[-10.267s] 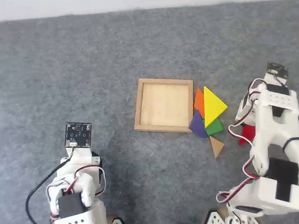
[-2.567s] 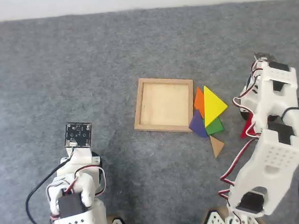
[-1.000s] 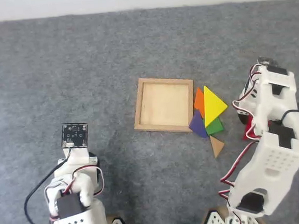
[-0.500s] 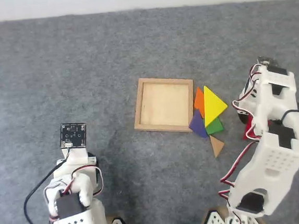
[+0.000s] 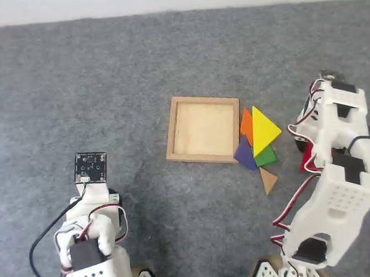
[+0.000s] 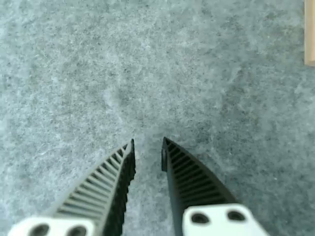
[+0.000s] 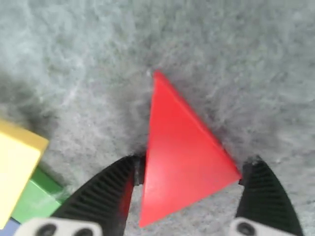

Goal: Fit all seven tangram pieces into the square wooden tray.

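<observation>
The square wooden tray point(image 5: 171, 132) lies empty at mid-table. Against its right side sit an orange piece point(image 5: 245, 124), a yellow triangle point(image 5: 264, 130), a purple triangle point(image 5: 243, 153), a green piece point(image 5: 266, 157) and a tan triangle point(image 5: 268, 180). A red triangle point(image 7: 182, 142) lies flat on the carpet farther right, mostly under the right arm point(image 5: 337, 125). My right gripper point(image 7: 192, 167) straddles it, a finger touching each side. My left gripper point(image 6: 147, 142) hovers over bare carpet left of the tray, its fingers a narrow gap apart with nothing between.
Grey carpet covers the table. A corner of the tray point(image 6: 310, 34) shows in the left wrist view. The yellow triangle point(image 7: 17, 157) and green piece point(image 7: 37, 199) lie close beside the right gripper. The left arm point(image 5: 91, 218) stands at the lower left.
Since ten seconds ago the right arm has stretched out and come down over the red triangle. The left arm shifted slightly. In the last second nothing has visibly moved.
</observation>
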